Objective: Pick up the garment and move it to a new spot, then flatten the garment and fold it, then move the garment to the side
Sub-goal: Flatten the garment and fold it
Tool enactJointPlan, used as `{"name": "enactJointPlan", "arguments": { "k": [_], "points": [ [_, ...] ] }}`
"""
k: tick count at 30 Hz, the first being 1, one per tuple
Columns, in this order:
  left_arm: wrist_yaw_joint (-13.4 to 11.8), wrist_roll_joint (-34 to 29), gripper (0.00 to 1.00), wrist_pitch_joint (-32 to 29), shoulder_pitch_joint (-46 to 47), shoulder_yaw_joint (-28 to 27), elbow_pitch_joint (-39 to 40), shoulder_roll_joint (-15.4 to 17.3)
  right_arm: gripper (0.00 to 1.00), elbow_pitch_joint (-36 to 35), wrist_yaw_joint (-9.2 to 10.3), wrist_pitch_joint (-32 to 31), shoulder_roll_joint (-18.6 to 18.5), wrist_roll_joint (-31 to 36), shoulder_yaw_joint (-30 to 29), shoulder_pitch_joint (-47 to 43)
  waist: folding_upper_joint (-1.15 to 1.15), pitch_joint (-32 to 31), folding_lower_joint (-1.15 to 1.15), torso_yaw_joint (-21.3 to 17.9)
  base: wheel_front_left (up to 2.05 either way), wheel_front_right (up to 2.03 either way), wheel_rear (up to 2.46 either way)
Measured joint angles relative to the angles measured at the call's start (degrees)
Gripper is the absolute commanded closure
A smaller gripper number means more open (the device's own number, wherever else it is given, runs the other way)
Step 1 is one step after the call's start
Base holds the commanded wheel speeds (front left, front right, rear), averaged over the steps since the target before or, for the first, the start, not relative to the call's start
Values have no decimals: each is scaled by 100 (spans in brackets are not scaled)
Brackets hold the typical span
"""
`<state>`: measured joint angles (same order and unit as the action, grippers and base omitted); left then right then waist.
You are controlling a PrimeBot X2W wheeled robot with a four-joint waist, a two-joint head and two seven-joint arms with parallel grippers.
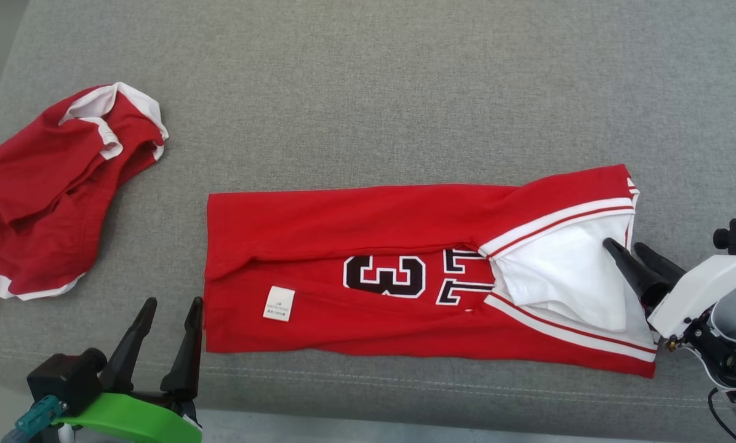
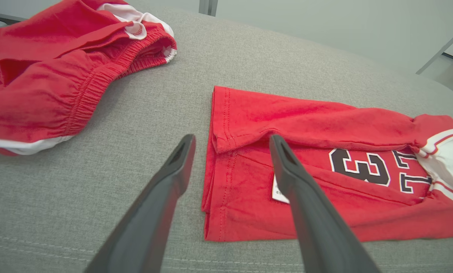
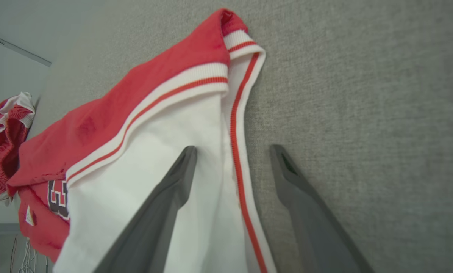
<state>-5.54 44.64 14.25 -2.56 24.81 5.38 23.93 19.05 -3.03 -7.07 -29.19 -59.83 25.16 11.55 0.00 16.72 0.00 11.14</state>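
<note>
Red jersey [image 1: 343,215]: hem at left pincer [image 1: 174,301], white-trimmed end under right pincer [image 1: 623,245].

left claw [image 1: 172,303] at lower left, jaws wide apart, pointing up, empty. right claw [image 1: 623,245] at lower right, jaws apart, angled up-left.
</note>
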Motion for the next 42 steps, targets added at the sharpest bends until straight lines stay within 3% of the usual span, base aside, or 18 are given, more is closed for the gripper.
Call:
{"name": "enactJointPlan", "arguments": {
  "k": [6,7,8,9,10,11,12,29,42],
  "points": [
    [-1,-15,0,1,-1,-94,1,-24,0,102,-115,-436,86,-441,-18,129,0,-6,0,60,0,0,0],
    [-1,-20,0,1,-1,-96,1,-36,11,118,-119,-490,87,-461,-13,151,0,-10,0,63,0,0,0],
    [-1,-33,0,1,-1,-97,1,-55,16,137,-122,-547,87,-489,-13,174,0,-13,0,66,0,0,0],
    [-1,-41,0,1,-1,-98,1,-77,30,162,-145,-592,86,-508,-13,192,0,-17,0,68,0,0,0],
    [-1,-48,0,1,-2,-98,1,-97,55,186,-151,-630,88,-536,-9,205,0,-21,0,70,0,0,0],
    [-1,-48,0,1,-2,-98,1,-110,90,202,-152,-670,89,-537,0,209,0,-25,0,72,0,0,0],
    [-1,-48,0,1,-3,-99,1,-115,100,218,-162,-712,93,-541,18,210,0,-27,0,73,0,0,0],
    [-1,-57,0,1,-25,-237,25,-226,100,225,-254,-810,158,-567,34,419,0,-20,0,-29,0,0,0],
    [0,-181,0,2,-101,-369,40,-308,100,320,-250,-835,-183,-587,-207,466,0,1,0,-234,0,0,0]
  ]
}}
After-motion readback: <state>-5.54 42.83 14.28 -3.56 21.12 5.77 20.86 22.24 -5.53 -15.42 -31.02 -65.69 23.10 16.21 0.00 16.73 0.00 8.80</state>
